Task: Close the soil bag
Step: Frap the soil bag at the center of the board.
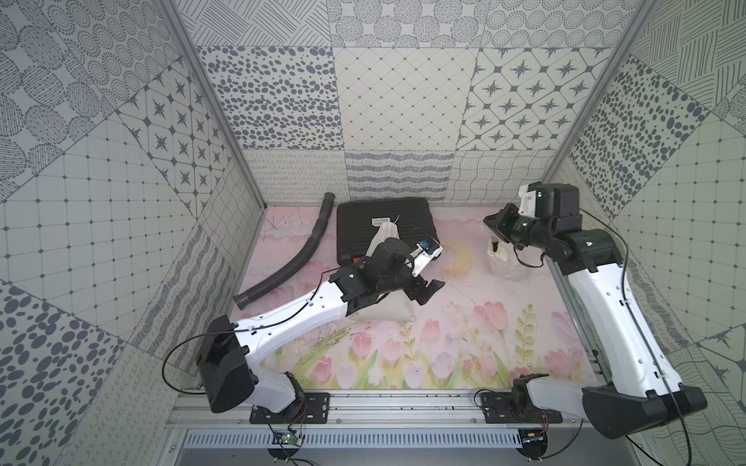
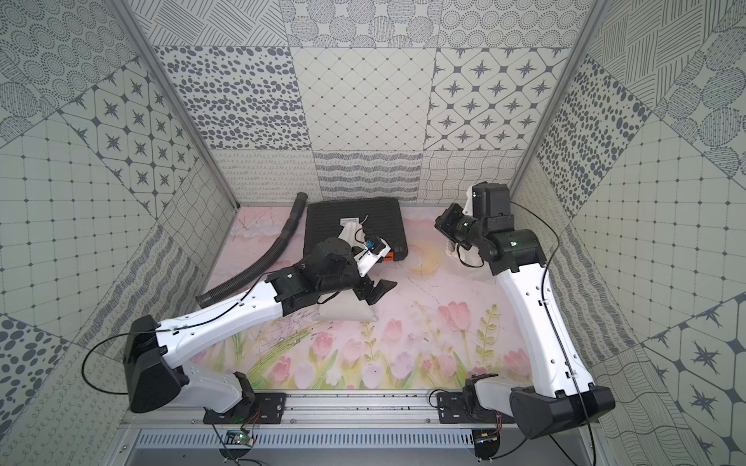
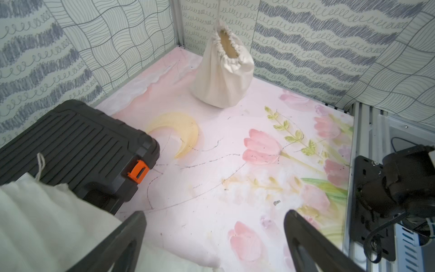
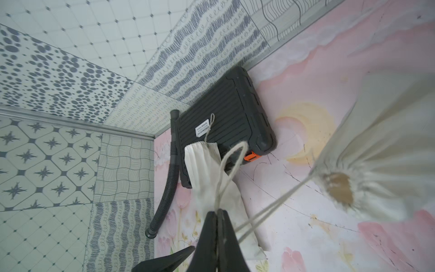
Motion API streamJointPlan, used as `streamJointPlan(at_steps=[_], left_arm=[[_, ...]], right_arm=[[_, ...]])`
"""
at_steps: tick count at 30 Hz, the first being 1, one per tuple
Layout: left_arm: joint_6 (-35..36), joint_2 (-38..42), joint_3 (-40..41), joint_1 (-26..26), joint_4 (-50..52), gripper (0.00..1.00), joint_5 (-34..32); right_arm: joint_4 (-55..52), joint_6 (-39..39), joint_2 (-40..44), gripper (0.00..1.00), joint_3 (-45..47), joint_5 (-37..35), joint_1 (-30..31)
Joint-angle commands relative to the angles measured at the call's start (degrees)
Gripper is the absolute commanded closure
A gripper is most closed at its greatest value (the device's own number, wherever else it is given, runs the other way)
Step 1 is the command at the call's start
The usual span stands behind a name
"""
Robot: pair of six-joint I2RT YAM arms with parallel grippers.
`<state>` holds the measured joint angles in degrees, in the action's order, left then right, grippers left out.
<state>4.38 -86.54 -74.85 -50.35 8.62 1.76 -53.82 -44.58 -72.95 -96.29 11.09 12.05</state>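
**Cord taut, mouth not yet cinched**

I am clamping my right pincer (image 4: 217,212) fully shut on the drawstring (image 4: 277,202), and a loop of the cord is sticking out beyond the jaws. The soil bag (image 4: 376,164) is hanging in the air just below this pincer and off to one side. The two strands are running taut and straight from my jaws down to its mouth (image 4: 339,189). I judge that the coming pull is turning on that line. Drawing further away from the mouth along the cord should be cinching it, while dragging sideways may be swinging the bag.

The bag is hanging upright, its long axis close to vertical and leaning a little. It is pale cream cloth, full at the base, with the neck puckering into pleats. The mouth is not closing fully yet: a gap is showing brown inside, soil I take it.

My left pincer (image 3: 211,235) is hanging wide open and holding nothing. It is well apart from the soil bag, over a second pale bag (image 1: 387,312) that is lying beside a black case (image 1: 383,226). So my right arm is the nearer one.
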Motion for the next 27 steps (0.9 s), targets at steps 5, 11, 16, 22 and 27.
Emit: streamJointPlan(at_steps=[5,11,16,22,27], left_arm=[[-2.46,-15.79,-22.46,-0.76,-14.18,0.04,3.5],[-7.24,-18.29,-24.8,-0.29,-14.91,0.07,5.53],[-6.64,-17.25,-22.58,0.33,-15.02,0.1,6.36],[-9.06,-19.85,-25.83,0.36,-15.03,0.39,9.74],[-9.72,-21.99,-26.41,0.35,-15.21,0.46,11.96]], right_arm=[[-4.0,-0.22,-0.44,1.0,-8.59,0.86,0.26],[-3.39,-2.3,-0.96,1.0,-9.83,2.9,0.46],[-3.06,-3.48,-0.97,1.0,-10.77,4.72,1.27],[-2.73,-4.28,-0.91,1.0,-12.34,5.64,1.65],[-2.84,-4.67,-0.74,1.0,-13.63,5.43,1.63]])
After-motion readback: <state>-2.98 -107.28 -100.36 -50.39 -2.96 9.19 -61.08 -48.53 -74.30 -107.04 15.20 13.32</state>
